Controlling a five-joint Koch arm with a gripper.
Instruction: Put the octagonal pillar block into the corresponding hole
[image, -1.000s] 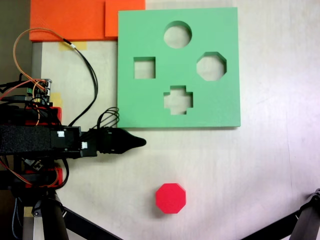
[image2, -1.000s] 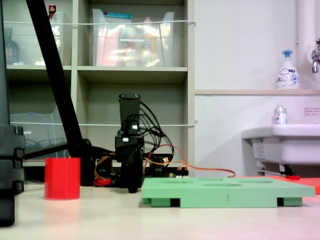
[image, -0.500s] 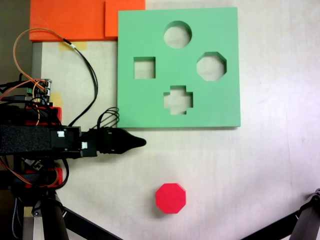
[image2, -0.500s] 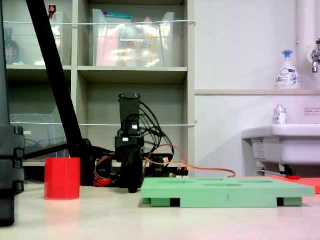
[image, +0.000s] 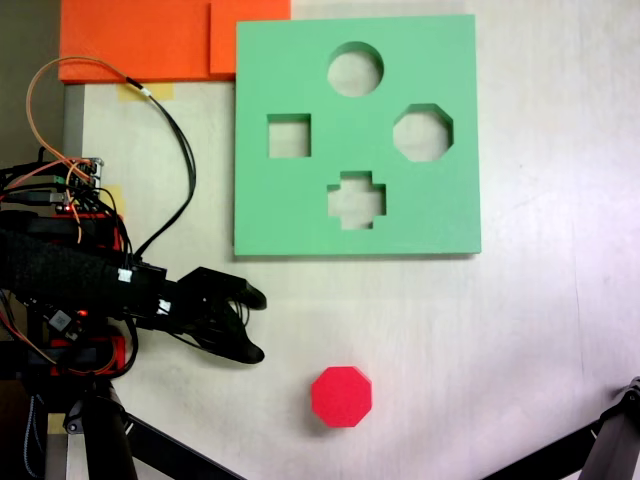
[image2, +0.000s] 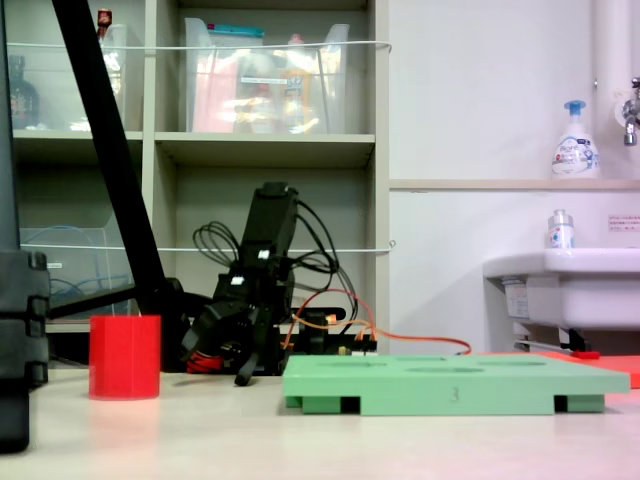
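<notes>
A small bright red foam block with an eight-sided top (image: 341, 396) stands upright on the pale bench (image: 540, 330), clear of everything and well apart from the square green foam board (image: 300, 215), which lies flat farther up the overhead-looking fixed view; the side-on fixed view shows the same block (image2: 124, 357) resting on its base to the left of the board (image2: 455, 380). The board's eight-sided cutout (image: 423, 132) sits open and empty near its right edge, beside round, square and cross-shaped openings. The black claw (image: 252, 325) of the hobby arm hangs low between board and block, its two prongs spread apart and gripping nothing, angled toward the block, a pose that reads as lining up for a pick. The block's free-standing position leaves room for the prongs to close around its flat sides.
</notes>
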